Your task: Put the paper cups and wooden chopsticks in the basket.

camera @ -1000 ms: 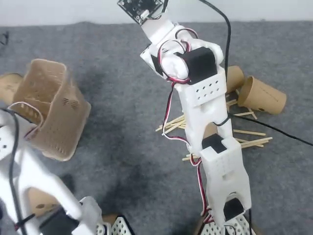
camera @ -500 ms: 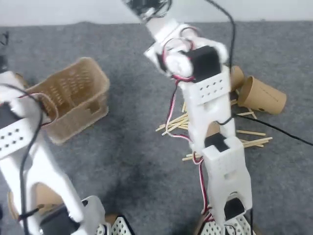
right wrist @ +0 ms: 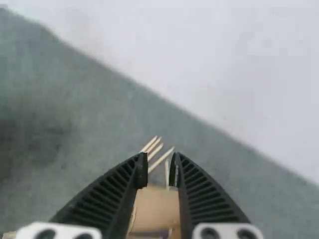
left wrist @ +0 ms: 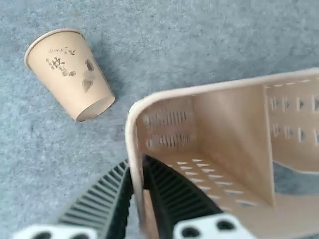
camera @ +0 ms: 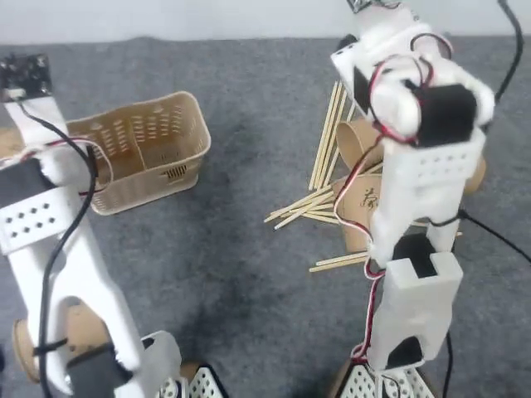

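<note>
Basket [camera: 153,178]: one. Paper cups [camera: 362,143]: at least four counted, some part-hidden by the arms. Wooden chopsticks [camera: 325,145]: one loose scatter, well over ten sticks; exact number cannot be determined where they overlap. Robot arms [camera: 419,249]: two.

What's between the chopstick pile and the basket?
Nothing visible: bare mat separates the chopsticks and the basket. The left gripper clamps the basket's wall on the side away from the pile.

Basket [camera: 133,189] upright; cups [left wrist: 67,72] on sides; chopsticks [camera: 323,149] scattered.
</note>
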Action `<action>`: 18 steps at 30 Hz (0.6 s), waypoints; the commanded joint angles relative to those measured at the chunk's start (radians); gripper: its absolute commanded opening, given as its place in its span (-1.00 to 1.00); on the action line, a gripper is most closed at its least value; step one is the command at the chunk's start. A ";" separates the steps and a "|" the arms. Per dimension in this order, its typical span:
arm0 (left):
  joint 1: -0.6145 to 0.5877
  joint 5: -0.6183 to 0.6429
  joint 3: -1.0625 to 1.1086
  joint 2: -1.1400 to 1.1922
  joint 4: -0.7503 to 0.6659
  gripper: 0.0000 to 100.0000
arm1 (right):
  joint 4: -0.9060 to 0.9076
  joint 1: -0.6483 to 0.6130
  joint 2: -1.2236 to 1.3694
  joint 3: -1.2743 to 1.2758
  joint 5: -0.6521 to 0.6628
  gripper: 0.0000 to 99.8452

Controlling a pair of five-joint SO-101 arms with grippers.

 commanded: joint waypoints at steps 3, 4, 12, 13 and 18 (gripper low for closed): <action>0.069 -0.002 -0.096 0.034 0.097 -0.98 | 0.035 0.001 -0.047 0.143 -0.003 -0.81; 0.097 -0.011 -0.096 0.048 0.112 -0.98 | 0.035 0.001 -0.047 0.153 -0.003 -0.81; 0.198 -0.018 -0.119 0.265 0.068 -0.98 | 0.035 0.097 -0.041 0.221 0.000 -0.81; 0.198 -0.018 -0.128 0.295 0.048 -0.98 | 0.031 0.108 -0.039 0.245 0.000 -0.81; 0.196 -0.014 -0.237 0.407 0.032 -0.98 | 0.028 0.107 -0.039 0.342 0.074 -0.81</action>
